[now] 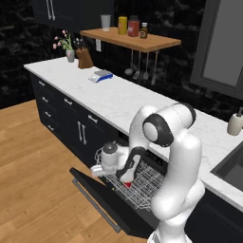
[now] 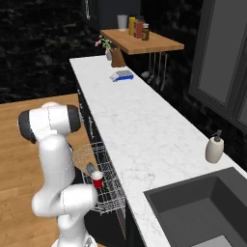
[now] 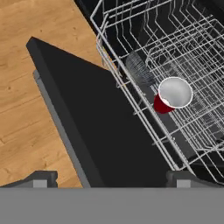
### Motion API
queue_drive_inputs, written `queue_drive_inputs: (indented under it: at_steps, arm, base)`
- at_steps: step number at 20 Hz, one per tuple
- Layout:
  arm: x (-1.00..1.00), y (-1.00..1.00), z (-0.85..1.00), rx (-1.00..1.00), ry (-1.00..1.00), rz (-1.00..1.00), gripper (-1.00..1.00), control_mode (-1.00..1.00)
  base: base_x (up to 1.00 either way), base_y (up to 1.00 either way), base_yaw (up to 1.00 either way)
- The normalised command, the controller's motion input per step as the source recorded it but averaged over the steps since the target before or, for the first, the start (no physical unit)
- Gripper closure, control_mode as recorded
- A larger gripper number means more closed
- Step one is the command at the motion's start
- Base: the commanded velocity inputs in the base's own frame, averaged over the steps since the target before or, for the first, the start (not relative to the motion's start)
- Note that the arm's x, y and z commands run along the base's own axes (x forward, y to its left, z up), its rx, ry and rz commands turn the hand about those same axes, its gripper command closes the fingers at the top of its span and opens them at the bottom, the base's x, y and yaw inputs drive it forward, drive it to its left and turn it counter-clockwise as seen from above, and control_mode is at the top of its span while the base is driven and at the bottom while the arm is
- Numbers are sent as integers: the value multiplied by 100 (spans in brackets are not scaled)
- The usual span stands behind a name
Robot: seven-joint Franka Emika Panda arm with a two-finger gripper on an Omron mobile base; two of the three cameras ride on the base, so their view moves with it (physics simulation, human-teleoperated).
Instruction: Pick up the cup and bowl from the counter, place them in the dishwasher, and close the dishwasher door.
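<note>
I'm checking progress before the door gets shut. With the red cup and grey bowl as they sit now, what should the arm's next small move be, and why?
Probably lift the end effector up and away from the white wire rack. The small red cup with white inside stands in the rack, the speckled grey bowl beside it, and the fingers, spread wide, hold nothing. The flat black dishwasher door lies open below, so clearing the rack comes before closing it.

No writing, label, brand name or number can be read anywhere in this kitchen. The jars and bottles point(image 1: 133, 26) on the wooden shelf point(image 1: 142, 42) show only blocks of plain colour, too small and blurred for lettering, and the soap bottle point(image 2: 214, 148) on the bench point(image 2: 144, 130) carries no legible mark.
</note>
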Motion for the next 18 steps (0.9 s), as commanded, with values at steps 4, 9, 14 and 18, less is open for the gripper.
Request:
queue_drive_inputs:
  at_steps: [4,9,14,18]
  arm:
    - [-68,0,100,0,0,-5,-100,-100]
    - [-29,2,87,0,2,-1,-100,-100]
    - [3,0,100,1,1,1,-100,-100]
    - [0,3,100,-3,5,3,-100,-100]
  base:
    - [0,0,0]
    - [0,0,0]
    - [0,0,0]
    - [0,0,0]
